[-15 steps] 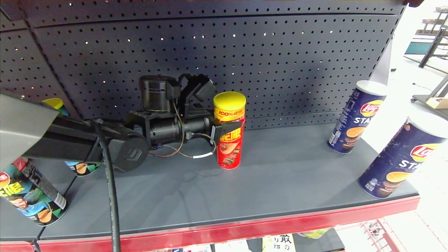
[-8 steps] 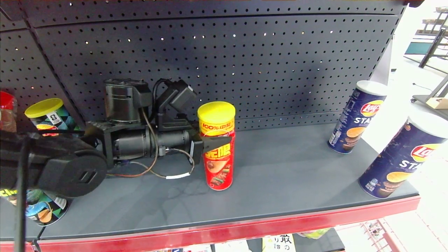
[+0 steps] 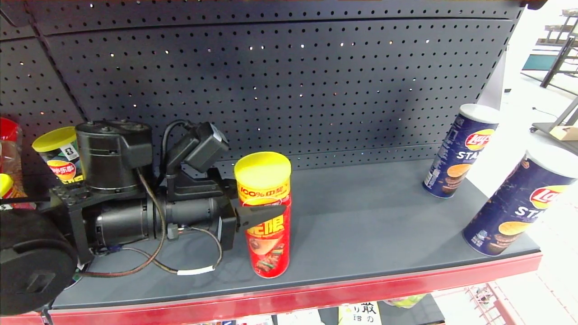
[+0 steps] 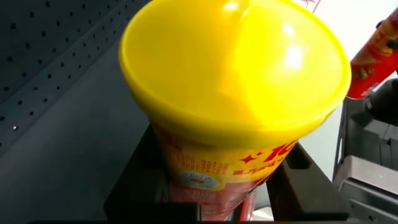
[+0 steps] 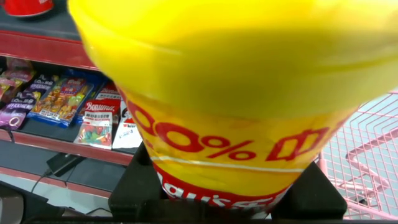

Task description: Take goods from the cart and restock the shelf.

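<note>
A red chip can with a yellow lid (image 3: 264,212) stands upright over the grey shelf (image 3: 370,230), near its red front edge. My left gripper (image 3: 264,213) comes in from the left and is shut on the can's upper half; one dark finger (image 3: 259,214) crosses its front. In the left wrist view the yellow lid (image 4: 233,68) sits between the two black fingers of the left gripper (image 4: 217,193). My right gripper (image 5: 227,199) is shut on a second yellow-lidded red can (image 5: 230,137), held in front of a lower shelf and a pink cart (image 5: 367,168).
Two tall blue chip cans (image 3: 458,151) (image 3: 515,203) stand at the shelf's right end. A yellow-lidded can (image 3: 56,153) stands at the far left behind my arm. A perforated back panel (image 3: 289,81) closes the rear. Snack packs (image 5: 62,99) lie on the lower shelf.
My left gripper has pulled back to the left and toward the shelf's front edge, carrying the red can with it. The blue cans have not moved.
</note>
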Controlling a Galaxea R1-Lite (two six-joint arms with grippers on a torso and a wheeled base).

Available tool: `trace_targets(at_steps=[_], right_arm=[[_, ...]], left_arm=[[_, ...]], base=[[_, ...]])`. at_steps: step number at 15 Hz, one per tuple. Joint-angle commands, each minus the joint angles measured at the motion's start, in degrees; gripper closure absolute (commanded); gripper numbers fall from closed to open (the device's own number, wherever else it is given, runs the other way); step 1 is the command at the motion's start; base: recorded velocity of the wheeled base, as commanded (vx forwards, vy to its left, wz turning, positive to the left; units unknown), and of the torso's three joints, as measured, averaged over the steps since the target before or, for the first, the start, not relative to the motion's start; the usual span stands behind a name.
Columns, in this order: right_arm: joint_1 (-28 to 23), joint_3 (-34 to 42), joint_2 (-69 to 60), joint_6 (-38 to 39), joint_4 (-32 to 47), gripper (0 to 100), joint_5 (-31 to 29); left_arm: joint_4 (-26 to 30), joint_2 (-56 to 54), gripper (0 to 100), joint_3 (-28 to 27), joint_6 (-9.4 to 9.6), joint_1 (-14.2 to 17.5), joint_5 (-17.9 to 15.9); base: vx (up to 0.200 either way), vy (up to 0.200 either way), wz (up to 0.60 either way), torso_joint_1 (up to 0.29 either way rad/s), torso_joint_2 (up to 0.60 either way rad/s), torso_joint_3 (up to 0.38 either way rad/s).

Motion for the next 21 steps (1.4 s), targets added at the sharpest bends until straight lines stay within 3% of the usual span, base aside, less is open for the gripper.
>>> trace_targets(at_steps=[1, 7, 10, 21], right_arm=[[0.0, -0.1, 0.1, -0.1, 0.0, 100, 0.0], [0.0, 0.0, 0.1, -0.1, 0.0, 100, 0.0], [0.0, 0.0, 0.1, -0.1, 0.0, 100, 0.0], [0.0, -0.1, 0.1, -0.1, 0.0, 100, 0.0]], left_arm=[[-0.1, -1.0, 100, 1.6, 0.12, -0.2, 0.0], [-0.2, -0.2, 100, 1.3, 0.12, -0.4, 0.1], [-0.1, -0.4, 100, 1.3, -0.4, -2.2, 0.1], [-3.1, -0.6, 100, 4.5, -0.14, -2.2, 0.1]], base=[[0.0, 0.0, 0.0, 0.0, 0.0, 0.0], [0.0, 0.0, 0.0, 0.0, 0.0, 0.0], [0.0, 0.0, 0.0, 0.0, 0.0, 0.0], [0.0, 0.0, 0.0, 0.0, 0.0, 0.0]])
